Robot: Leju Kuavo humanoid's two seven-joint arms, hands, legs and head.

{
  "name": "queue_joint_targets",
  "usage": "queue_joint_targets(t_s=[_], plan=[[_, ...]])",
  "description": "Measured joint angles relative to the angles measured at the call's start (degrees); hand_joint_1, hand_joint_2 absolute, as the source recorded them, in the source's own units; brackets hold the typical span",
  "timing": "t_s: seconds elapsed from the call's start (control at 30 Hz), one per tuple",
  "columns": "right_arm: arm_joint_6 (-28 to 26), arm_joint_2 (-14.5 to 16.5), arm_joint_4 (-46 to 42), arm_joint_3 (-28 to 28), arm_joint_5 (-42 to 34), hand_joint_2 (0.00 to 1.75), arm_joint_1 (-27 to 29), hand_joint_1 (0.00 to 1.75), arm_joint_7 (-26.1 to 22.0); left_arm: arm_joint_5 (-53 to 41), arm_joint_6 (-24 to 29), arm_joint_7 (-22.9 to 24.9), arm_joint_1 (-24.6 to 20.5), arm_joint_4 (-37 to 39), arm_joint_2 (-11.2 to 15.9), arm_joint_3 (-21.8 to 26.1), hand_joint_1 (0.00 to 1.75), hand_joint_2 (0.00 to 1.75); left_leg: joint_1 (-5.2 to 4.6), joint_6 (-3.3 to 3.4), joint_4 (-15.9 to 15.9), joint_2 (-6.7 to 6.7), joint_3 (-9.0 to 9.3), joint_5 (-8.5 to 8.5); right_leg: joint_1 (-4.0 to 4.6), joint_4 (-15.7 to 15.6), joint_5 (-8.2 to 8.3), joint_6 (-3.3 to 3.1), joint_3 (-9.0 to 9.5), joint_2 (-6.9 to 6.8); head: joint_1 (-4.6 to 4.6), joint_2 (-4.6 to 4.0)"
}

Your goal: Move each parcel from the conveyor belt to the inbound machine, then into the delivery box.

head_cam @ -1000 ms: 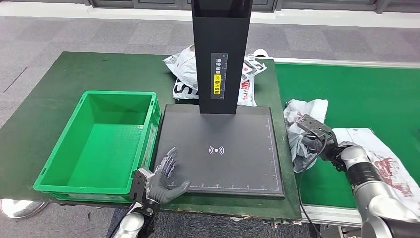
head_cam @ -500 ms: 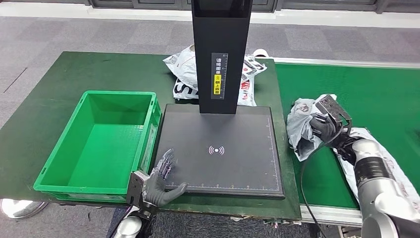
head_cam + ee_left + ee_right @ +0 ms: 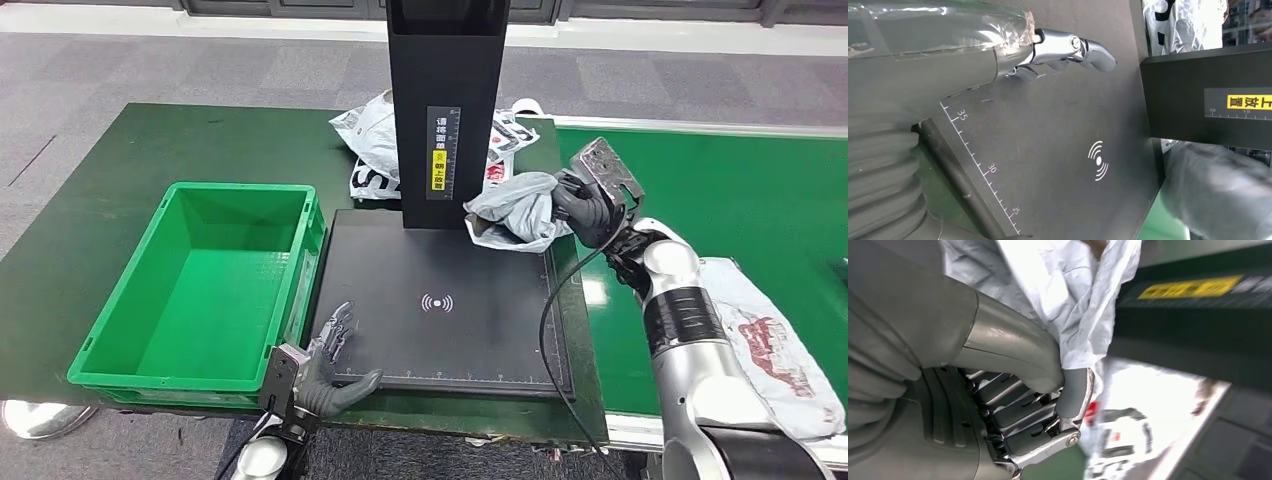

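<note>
Gripping a crumpled grey parcel [image 3: 518,210], the right hand [image 3: 583,205] holds it above the back right corner of the inbound machine's black scan plate [image 3: 450,340], just beside the black upright column [image 3: 445,100]. The right wrist view shows the fingers [image 3: 1035,410] and thumb clamped on the parcel's plastic, which bunches out past them. Whether the parcel touches the plate is hard to tell from the head view; it seems to hang just above it.

The left hand [image 3: 325,365] rests at the plate's near left corner, holding nothing, its fingers [image 3: 1068,47] apart and stretched over the plate's ruled edge.

A second parcel [image 3: 765,345] (white with red print) lies on the green conveyor belt [image 3: 740,190] beside the right forearm. More white parcels [image 3: 370,150] are heaped behind the column on the dark green surface [image 3: 110,170]. The green delivery box [image 3: 215,285] stands just left of the machine.
</note>
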Motion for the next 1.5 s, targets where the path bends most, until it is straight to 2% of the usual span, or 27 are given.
queue_joint_targets(t_s=[0.4, 0.7, 0.93, 0.97, 1.07, 1.1, 1.33, 1.5], plan=[[0.60, 1.68, -4.02, 3.38, -1.93, 1.75, -0.23, 1.75, -1.05, -0.22, -0.04, -0.02, 0.33, -0.37, -0.07, 0.29, 0.00, 1.75, -0.04, 0.01, 0.01, -0.02, -0.05, -0.01, -0.02, -0.01, 0.01, 0.00, 0.02, -0.01, 0.01, 0.00], [0.25, 9.27, -5.42, 10.59, -6.20, 1.75, -4.59, 1.75, 0.04, -1.01, -0.04, -0.40, 0.27, -0.37, -0.58, 0.80, 0.00, 1.75, 0.08, -0.10, -0.01, 0.33, -0.02, 0.04, 0.10, 0.06, 0.04, -0.11, -0.17, 0.31, 0.00, 0.00], [-0.02, 11.69, -6.60, 15.18, -8.18, 1.75, -4.44, 1.75, 0.28, -1.63, -0.04, -0.67, 0.25, -0.44, -0.65, 1.48, 0.00, 1.75, 0.08, -0.11, -0.01, 0.35, -0.04, 0.03, 0.09, 0.06, 0.05, -0.14, -0.17, 0.33, 0.01, 0.00], [-0.13, 12.19, -6.74, 15.86, -8.56, 1.75, -4.10, 1.41, 0.58, -1.70, -0.04, -0.68, 0.22, -0.49, -0.67, 1.64, 0.00, 1.75, 0.07, -0.12, -0.01, 0.37, -0.04, 0.03, 0.09, 0.05, 0.05, -0.15, -0.17, 0.36, 0.01, 0.00], [-0.86, 13.90, -6.74, 17.99, -9.83, 1.75, -2.55, 0.10, 1.62, -2.00, 0.15, -0.64, 0.21, -0.83, -0.75, 2.28, 0.00, 1.75, 0.08, -0.13, -0.01, 0.35, -0.05, 0.02, 0.10, 0.05, 0.05, -0.16, -0.19, 0.34, 0.01, 0.00], [-1.18, 14.43, -6.50, 18.82, -10.33, 1.75, -2.06, 0.00, 1.83, -2.10, 0.27, -0.57, 0.23, -1.05, -0.78, 2.56, 0.00, 1.75, 0.08, -0.13, -0.01, 0.34, -0.06, 0.02, 0.10, 0.05, 0.05, -0.17, -0.19, 0.32, 0.00, 0.00], [-1.65, 17.07, -2.66, 24.71, -14.32, 1.75, 0.13, 0.00, 2.03, -2.95, 0.66, 0.45, 0.31, -2.86, -0.96, 4.41, 0.00, 1.75, 0.10, -0.14, -0.03, 0.33, -0.07, 0.01, 0.13, 0.05, 0.03, -0.20, -0.22, 0.31, 0.00, 0.00], [-2.90, 17.55, -0.83, 26.40, -15.90, 1.75, 0.85, 0.00, 1.84, -3.60, 0.68, 1.02, 0.49, -3.90, -1.02, 5.00, 0.00, 1.75, 0.09, -0.14, -0.02, 0.33, -0.08, 0.01, 0.11, 0.05, 0.03, -0.19, -0.22, 0.31, 0.01, 0.00]])
